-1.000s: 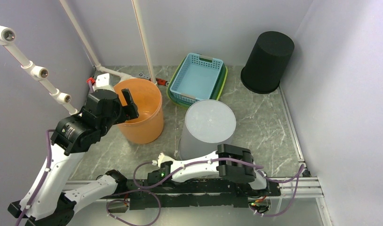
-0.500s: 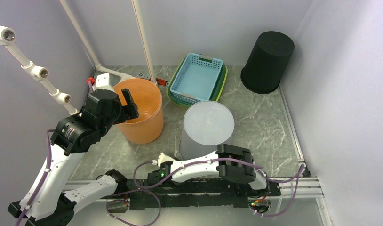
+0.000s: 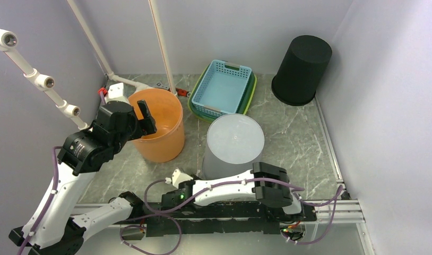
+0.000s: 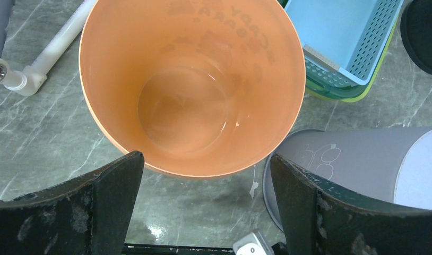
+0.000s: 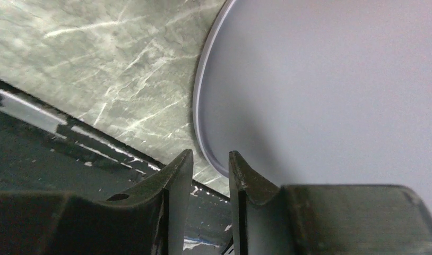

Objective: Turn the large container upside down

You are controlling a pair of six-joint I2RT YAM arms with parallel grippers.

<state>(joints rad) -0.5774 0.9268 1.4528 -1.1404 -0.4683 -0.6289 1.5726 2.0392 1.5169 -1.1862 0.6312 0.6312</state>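
Left end effector (image 4: 206,159) gaping, empty, over orange bucket (image 4: 187,64), right end effector (image 5: 209,156) ajar beside grey container (image 5: 336,79) (wrist view only)

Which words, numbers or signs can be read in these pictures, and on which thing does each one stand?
Orange bucket: faint letters show through its far wall, reversed and too blurred to read.
Grey bin: small round marks on its side, too small to read.
No other text shows clearly enough to read.
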